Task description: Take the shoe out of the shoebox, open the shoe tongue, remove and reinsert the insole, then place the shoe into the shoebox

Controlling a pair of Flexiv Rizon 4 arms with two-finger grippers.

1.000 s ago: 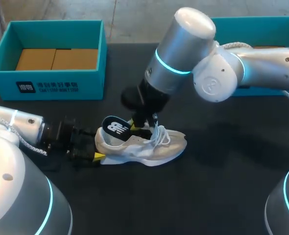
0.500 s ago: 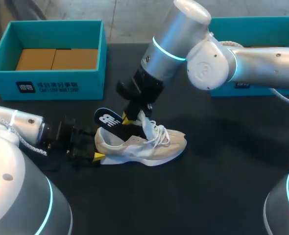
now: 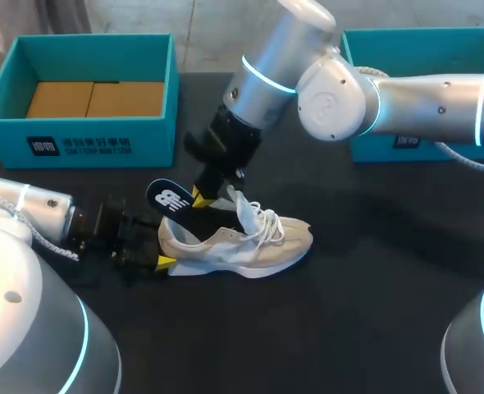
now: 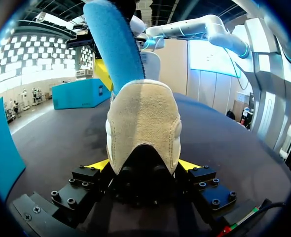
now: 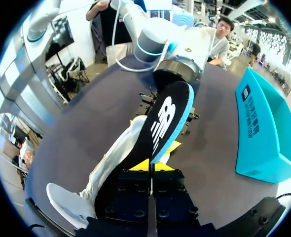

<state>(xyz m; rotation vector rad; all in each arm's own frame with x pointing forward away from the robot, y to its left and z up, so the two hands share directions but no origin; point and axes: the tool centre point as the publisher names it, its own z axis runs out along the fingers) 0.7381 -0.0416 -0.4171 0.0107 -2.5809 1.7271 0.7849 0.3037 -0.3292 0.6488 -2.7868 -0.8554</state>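
1. At the middle of the desk (image 3: 373, 328), the shoe (image 3: 254, 246) is lying on its sole outside both boxes, with its toe pointing toward your right side.
2. Your left tool (image 4: 141, 165) is clamping the shoe's heel. The left wrist view is showing you a yellow tip pressing on each side of it, while the head view is showing only one tip.
3. Your right tool (image 3: 205, 195) is gripping the insole (image 3: 170, 199) above the shoe's opening. The insole's heel end is hanging in the air, tilted toward your left arm, and its front end is sitting inside the shoe.
4. You are getting the insole's dark top and white print from the head view. The left wrist view is giving you its blue underside rising over the heel.
5. Just beside the right tool, the tongue (image 3: 246, 215) is standing up from the laces.
6. Along the far edge, the left shoebox (image 3: 86, 144) is sitting well apart from the shoe, and the right shoebox (image 3: 422, 37) is sitting behind your right arm.
7. Dark desk surface is stretching from the toe to the right edge and along the near edge.
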